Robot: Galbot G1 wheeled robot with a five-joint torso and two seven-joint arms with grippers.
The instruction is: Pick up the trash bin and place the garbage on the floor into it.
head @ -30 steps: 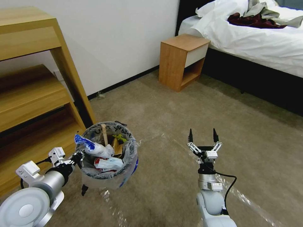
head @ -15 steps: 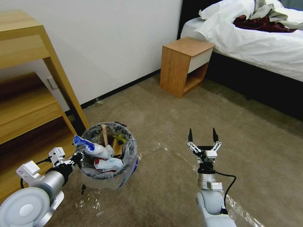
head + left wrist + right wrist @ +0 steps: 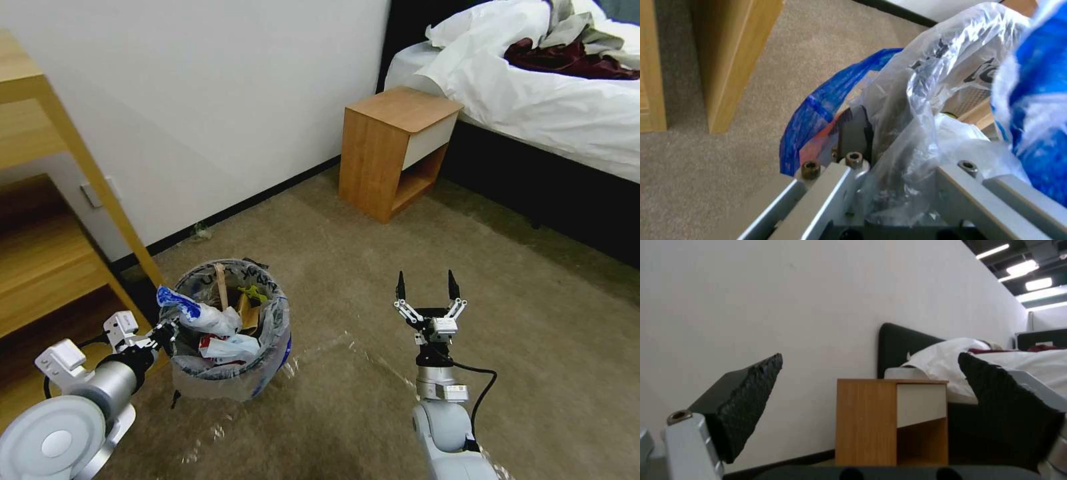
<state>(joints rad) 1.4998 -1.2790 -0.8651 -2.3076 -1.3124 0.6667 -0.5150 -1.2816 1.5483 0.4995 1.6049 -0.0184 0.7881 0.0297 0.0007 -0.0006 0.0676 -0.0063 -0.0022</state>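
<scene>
Beige-grey short-pile carpet [image 3: 373, 267] crossed by shiny tape lines fills my head view, with a white wall, a wooden nightstand [image 3: 393, 150] and a white-sheeted bed [image 3: 567, 107] beyond. My left pincer [image 3: 167, 331] is clamped on the near rim of the small round blue-and-red trash bin lined with a clear lettered plastic bag [image 3: 230, 330]; the bin stands upright, mouth up, packed with litter [image 3: 220, 327], a wooden stick [image 3: 221, 283] poking upward. My left arm reaches forward, low. My right pincer [image 3: 427, 290] points up, wide open, holding nothing.

From my left wrist, the fingers [image 3: 853, 133] pinch bag and blue rim [image 3: 826, 96].

From my right wrist, both black pads [image 3: 746, 400] stand well apart, framing the nightstand.
</scene>
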